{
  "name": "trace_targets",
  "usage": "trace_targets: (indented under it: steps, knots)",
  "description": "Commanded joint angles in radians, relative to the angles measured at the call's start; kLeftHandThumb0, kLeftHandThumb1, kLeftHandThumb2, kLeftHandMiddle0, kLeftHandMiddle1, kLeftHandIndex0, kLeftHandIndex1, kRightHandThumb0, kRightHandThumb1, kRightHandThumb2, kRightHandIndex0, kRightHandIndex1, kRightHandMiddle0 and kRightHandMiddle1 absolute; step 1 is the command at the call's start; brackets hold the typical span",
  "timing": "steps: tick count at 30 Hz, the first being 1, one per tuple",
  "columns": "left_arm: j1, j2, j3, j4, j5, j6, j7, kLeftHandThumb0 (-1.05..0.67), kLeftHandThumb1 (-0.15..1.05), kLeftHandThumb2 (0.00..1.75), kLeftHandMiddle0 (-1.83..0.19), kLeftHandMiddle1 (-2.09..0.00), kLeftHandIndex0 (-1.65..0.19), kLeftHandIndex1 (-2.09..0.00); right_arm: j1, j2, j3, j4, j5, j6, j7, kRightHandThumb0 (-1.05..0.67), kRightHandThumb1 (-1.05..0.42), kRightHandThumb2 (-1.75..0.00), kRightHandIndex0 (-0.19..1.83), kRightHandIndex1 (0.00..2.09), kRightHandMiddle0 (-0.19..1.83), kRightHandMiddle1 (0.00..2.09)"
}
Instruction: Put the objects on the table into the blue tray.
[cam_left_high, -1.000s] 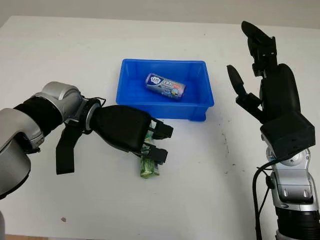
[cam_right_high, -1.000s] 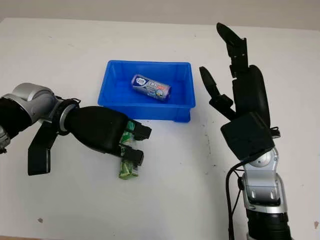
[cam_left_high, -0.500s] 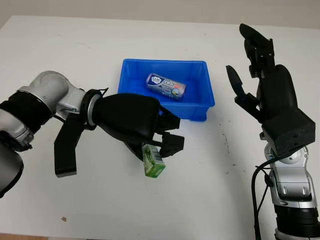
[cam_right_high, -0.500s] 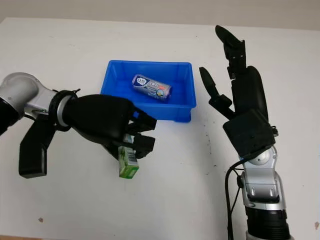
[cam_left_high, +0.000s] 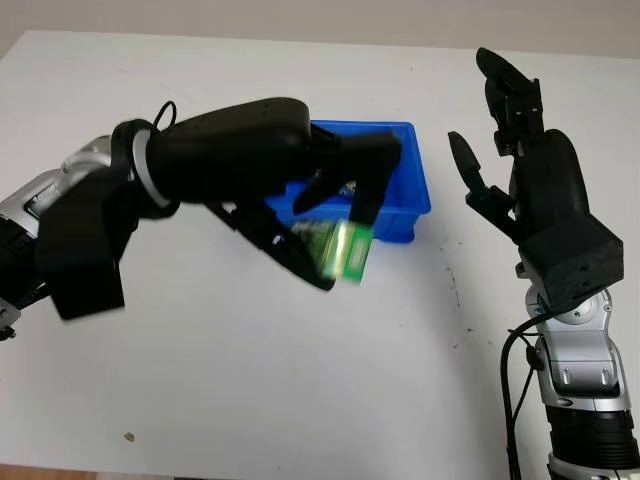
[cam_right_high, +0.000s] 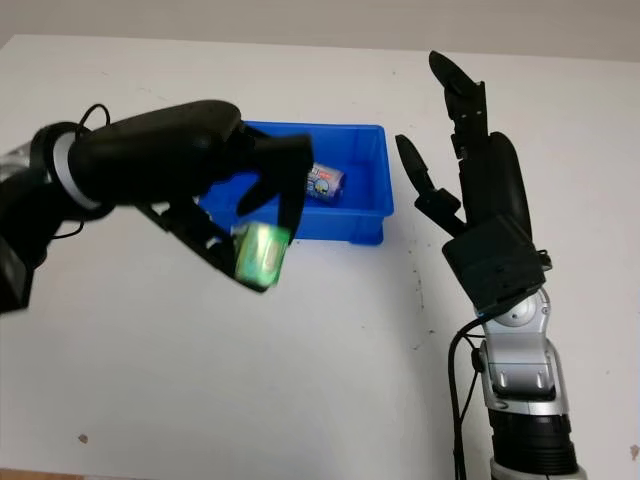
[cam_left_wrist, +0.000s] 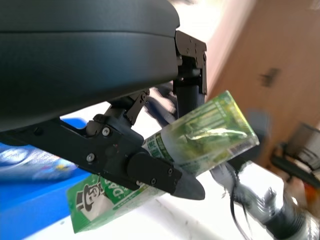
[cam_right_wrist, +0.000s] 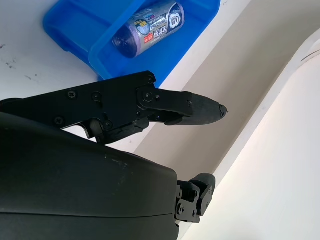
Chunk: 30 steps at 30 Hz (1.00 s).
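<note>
White table (cam_left_high: 200, 380) (speckled) — blue tray (cam_left_high: 418, 205) on it

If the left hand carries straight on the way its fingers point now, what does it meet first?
Probably the blue tray. The left hand, shut on the green carton, points toward the tray's near right corner, with the carton hanging just in front of the near wall. It seems raised above the rim, though depth is unclear.

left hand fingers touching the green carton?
Touching. Left wrist view shows the black left hand's fingers pressed against the green rectangular carton.
</note>
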Motion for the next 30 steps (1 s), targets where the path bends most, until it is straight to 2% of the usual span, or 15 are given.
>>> trace_targets:
  steps: [1, 2, 4, 8, 12, 16, 19, 20, 21, 22, 23, 24, 25, 27, 30]
  knots:
    - [-0.046, -0.045, 0.11, 0.032, 0.012, 0.108, -0.053, -0.43, 1.05, 0.24, -0.42, -1.9, -0.21, -1.52, -0.008, -0.004, -0.003, 0.007, 0.0, -0.017, 0.001, -0.52, -1.05, -0.46, 0.08, 0.06, -0.19, 0.59]
    - [-0.063, -0.104, 0.157, 0.113, 0.049, 0.14, -0.029, -0.42, 1.05, 0.25, -0.44, -1.77, -0.23, -1.47, -0.009, -0.003, -0.002, 0.008, 0.001, -0.018, 0.001, -0.52, -1.05, -0.46, 0.08, 0.06, -0.19, 0.59]
    - [-0.091, -0.214, 0.228, 0.267, 0.126, 0.156, 0.013, -0.41, 1.05, 0.21, -0.54, -1.63, -0.3, -1.48, -0.008, 0.0, -0.002, 0.007, 0.005, -0.018, 0.003, -0.53, -1.05, -0.46, 0.07, 0.05, -0.19, 0.57]
    - [-0.163, -0.357, 0.308, 0.504, 0.301, 0.165, 0.094, -0.45, 1.05, 0.2, -0.64, -1.64, -0.39, -1.53, -0.007, 0.002, -0.001, 0.006, 0.0, -0.022, -0.002, -0.53, -1.05, -0.46, 0.07, 0.05, -0.19, 0.59]
    - [-0.221, -0.454, 0.338, 0.67, 0.462, 0.156, 0.189, -0.46, 1.05, 0.21, -0.63, -1.74, -0.4, -1.65, -0.007, 0.008, -0.001, 0.011, 0.005, -0.027, -0.004, -0.53, -1.05, -0.46, 0.07, 0.06, -0.19, 0.61]
    - [-0.253, -0.522, 0.349, 0.815, 0.574, 0.085, 0.243, -0.41, 1.05, 0.25, -0.56, -1.8, -0.33, -1.71, 0.003, 0.013, -0.004, 0.003, 0.007, -0.024, -0.009, -0.52, -1.05, -0.46, 0.07, 0.06, -0.19, 0.62]
    - [-0.256, -0.556, 0.349, 0.879, 0.629, 0.068, 0.231, -0.38, 1.05, 0.3, -0.43, -1.77, -0.22, -1.68, 0.013, 0.013, -0.002, -0.006, -0.005, -0.022, -0.014, -0.51, -1.05, -0.46, 0.08, 0.06, -0.19, 0.62]
    - [-0.255, -0.563, 0.343, 0.891, 0.646, 0.064, 0.202, -0.37, 1.05, 0.35, -0.31, -1.48, -0.07, -1.45, 0.015, 0.015, -0.001, -0.008, -0.006, -0.02, -0.015, -0.51, -1.05, -0.46, 0.09, 0.06, -0.19, 0.61]
    - [-0.254, -0.567, 0.332, 0.895, 0.668, 0.068, 0.169, -0.38, 1.05, 0.37, -0.25, -1.26, 0.0, -1.25, 0.016, 0.017, 0.0, -0.01, -0.004, -0.018, -0.014, -0.52, -1.05, -0.45, 0.09, 0.06, -0.19, 0.6]
    - [-0.254, -0.569, 0.329, 0.898, 0.685, 0.07, 0.146, -0.4, 1.05, 0.39, -0.23, -1.04, 0.01, -1.02, 0.017, 0.019, 0.001, -0.012, -0.002, -0.016, -0.013, -0.52, -1.05, -0.45, 0.08, 0.06, -0.19, 0.59]
    - [-0.254, -0.57, 0.322, 0.894, 0.7, 0.085, 0.103, -0.41, 1.05, 0.39, -0.23, -0.92, 0.01, -0.89, 0.019, 0.022, 0.001, -0.016, 0.001, -0.011, -0.013, -0.52, -1.05, -0.45, 0.08, 0.06, -0.19, 0.58]
    - [-0.254, -0.571, 0.32, 0.89, 0.711, 0.095, 0.073, -0.48, 1.05, 0.37, -0.2, -0.54, 0.02, -0.63, 0.021, 0.024, 0.0, -0.019, 0.001, -0.007, -0.014, -0.53, -1.05, -0.45, 0.08, 0.06, -0.19, 0.57]
    - [-0.252, -0.571, 0.318, 0.885, 0.721, 0.102, 0.047, -0.51, 1.05, 0.36, -0.23, -0.34, -0.01, -0.47, 0.023, 0.025, -0.001, -0.022, 0.002, -0.005, -0.014, -0.53, -1.05, -0.45, 0.08, 0.06, -0.19, 0.57]
    - [-0.248, -0.569, 0.316, 0.871, 0.74, 0.112, 0.0, -0.6, 1.05, 0.34, -0.15, -0.11, 0.0, -0.27, 0.027, 0.023, -0.003, -0.023, -0.006, -0.007, -0.016, -0.52, -1.05, -0.45, 0.07, 0.06, -0.19, 0.57]
    - [-0.247, -0.561, 0.327, 0.853, 0.756, 0.116, -0.031, -0.68, 1.05, 0.36, -0.05, -0.04, 0.03, -0.16, 0.029, 0.022, -0.003, -0.026, -0.01, 0.005, -0.015, -0.52, -1.05, -0.45, 0.07, 0.05, -0.19, 0.55]
